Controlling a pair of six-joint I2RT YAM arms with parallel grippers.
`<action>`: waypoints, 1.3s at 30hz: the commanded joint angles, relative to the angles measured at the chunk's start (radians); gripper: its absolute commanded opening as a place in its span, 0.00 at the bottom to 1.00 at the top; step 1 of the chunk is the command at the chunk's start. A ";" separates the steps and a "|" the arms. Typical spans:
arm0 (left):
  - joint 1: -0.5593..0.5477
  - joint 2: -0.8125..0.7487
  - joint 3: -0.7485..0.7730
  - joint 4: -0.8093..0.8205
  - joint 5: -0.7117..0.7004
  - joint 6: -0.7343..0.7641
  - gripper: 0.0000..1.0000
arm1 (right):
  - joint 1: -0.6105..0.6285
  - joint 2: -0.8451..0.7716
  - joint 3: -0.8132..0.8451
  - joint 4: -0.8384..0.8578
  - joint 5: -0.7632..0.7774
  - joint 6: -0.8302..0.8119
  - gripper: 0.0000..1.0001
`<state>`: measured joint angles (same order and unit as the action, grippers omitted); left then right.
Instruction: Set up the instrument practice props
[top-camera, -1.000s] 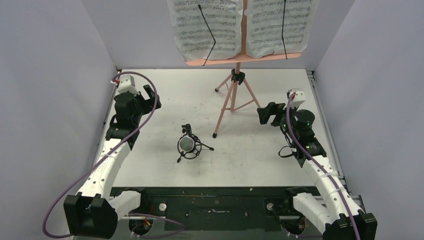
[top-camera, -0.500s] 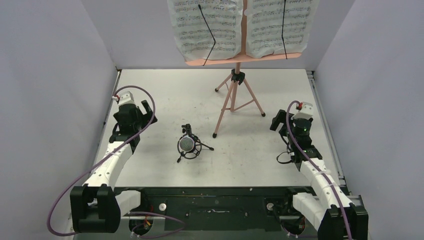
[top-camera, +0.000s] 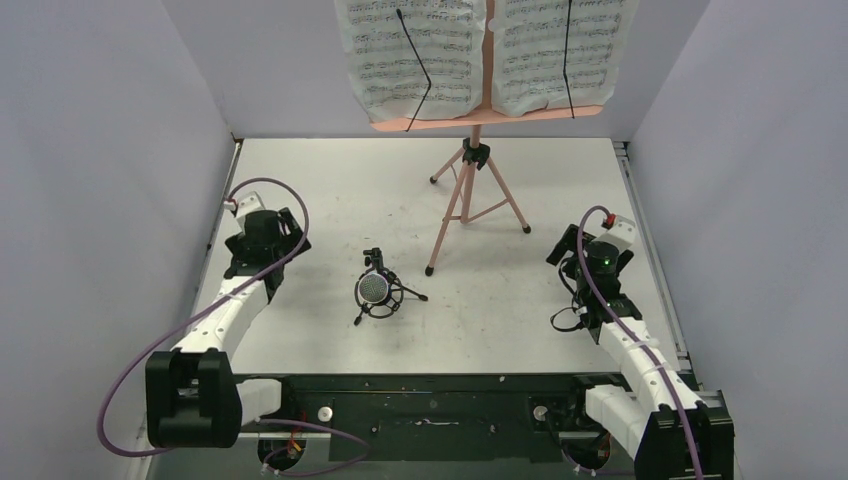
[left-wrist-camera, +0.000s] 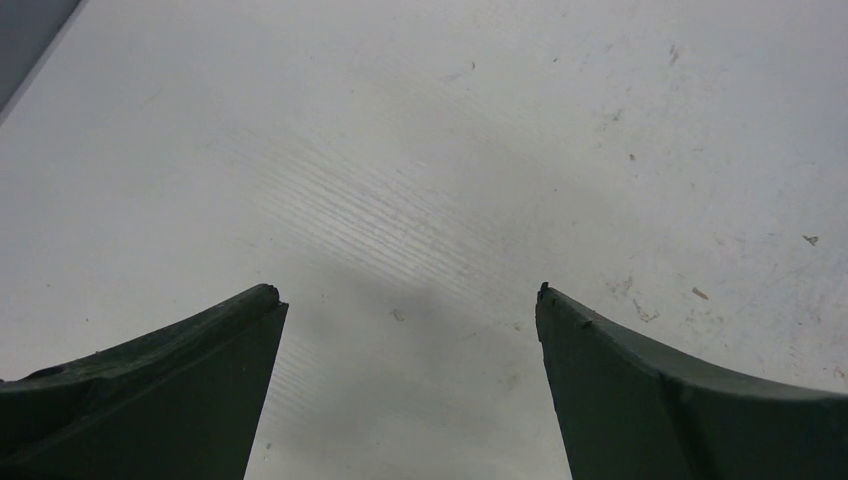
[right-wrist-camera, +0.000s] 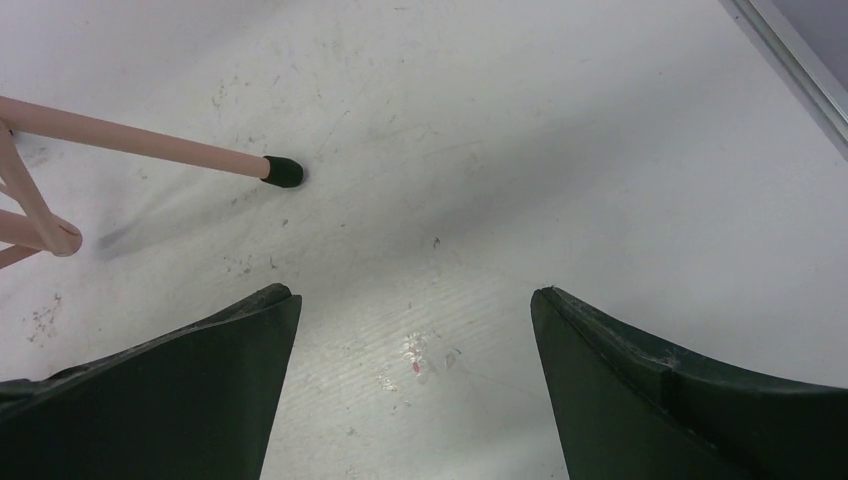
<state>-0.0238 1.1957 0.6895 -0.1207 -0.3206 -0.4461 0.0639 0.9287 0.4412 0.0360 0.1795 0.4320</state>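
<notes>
Both of my grippers stood with their jaws spread wide and nothing between them: my left gripper hung over bare table near the left edge, and my right gripper hung by the right edge, with one black-capped leg of the music stand just beyond its fingertips. That pink stand rose upright at the far middle of the table, its three legs splayed and its desk facing the near side. Two sheet-music pages sat side by side on the desk, each under a thin black retaining wire. Left of the stand's near leg, the microphone sat in the small black tripod, silver head turned up, long axis roughly vertical, body hidden beneath.
</notes>
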 joint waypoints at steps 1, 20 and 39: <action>0.007 0.039 0.044 -0.078 -0.070 -0.054 0.96 | -0.007 0.011 -0.006 0.005 0.072 0.086 0.90; 0.007 0.039 0.104 -0.056 0.234 0.060 0.96 | -0.009 0.078 -0.071 0.168 0.160 0.385 0.90; 0.005 -0.460 -0.480 0.687 0.249 0.297 0.96 | -0.004 0.020 -0.143 0.381 0.254 -0.027 0.90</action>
<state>-0.0231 0.7742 0.2386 0.4011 -0.0959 -0.2478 0.0593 1.0000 0.3462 0.2867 0.3901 0.5640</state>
